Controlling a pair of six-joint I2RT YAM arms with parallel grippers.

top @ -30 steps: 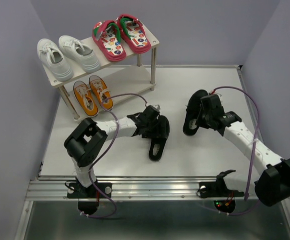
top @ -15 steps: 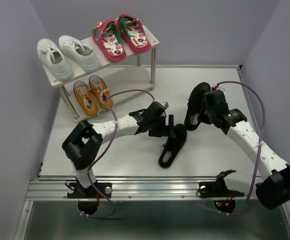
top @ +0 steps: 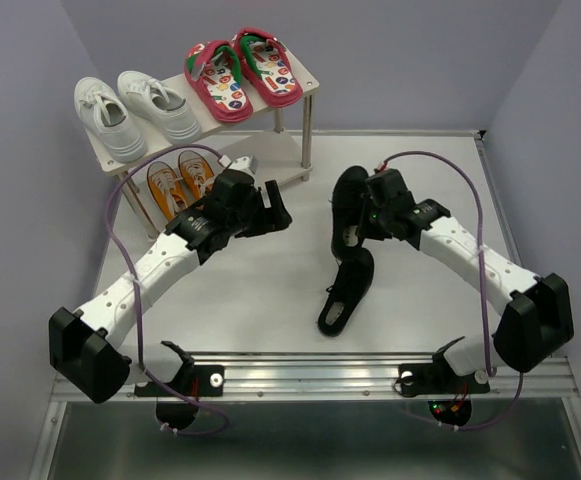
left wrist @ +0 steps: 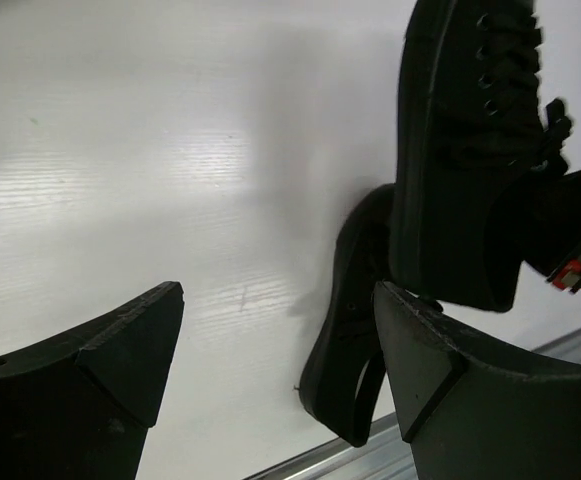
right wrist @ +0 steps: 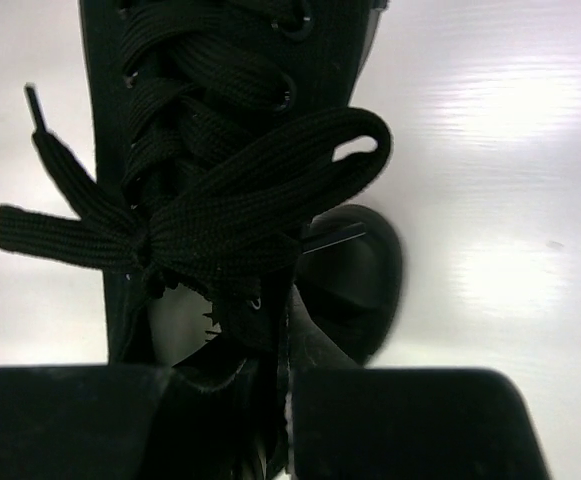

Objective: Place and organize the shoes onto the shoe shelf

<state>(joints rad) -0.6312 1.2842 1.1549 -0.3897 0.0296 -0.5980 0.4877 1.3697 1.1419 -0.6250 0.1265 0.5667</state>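
The shoe shelf [top: 308,90] stands at the far left corner of the tabletop [top: 420,160]. On its upper board the white sneakers [top: 160,105] sit at the left end and the red flip-flops [top: 220,85] at the right end, heels toward the arms. The flip-flops' insoles carry colourful round prints, too small to read. On the lower board the orange sneakers [top: 170,195] stand side by side at the left end, white laces up. No brand mark or writing can be read on any shoe or on the shelf.

The right fingers [right wrist: 420,420] are clamped tight on the heel end of a black lace-up shoe [top: 348,205], held off the tabletop near its middle with the bow of its laces facing the right wrist camera. A second black shoe [top: 345,295] lies on the tabletop just on the near side of the held one, toward the middle of the near edge. Whether the two touch cannot be told.

The left fingers [left wrist: 100,370] are spread wide with nothing between them, hovering just in front of the shelf's lower board and pointing toward the two black shoes.
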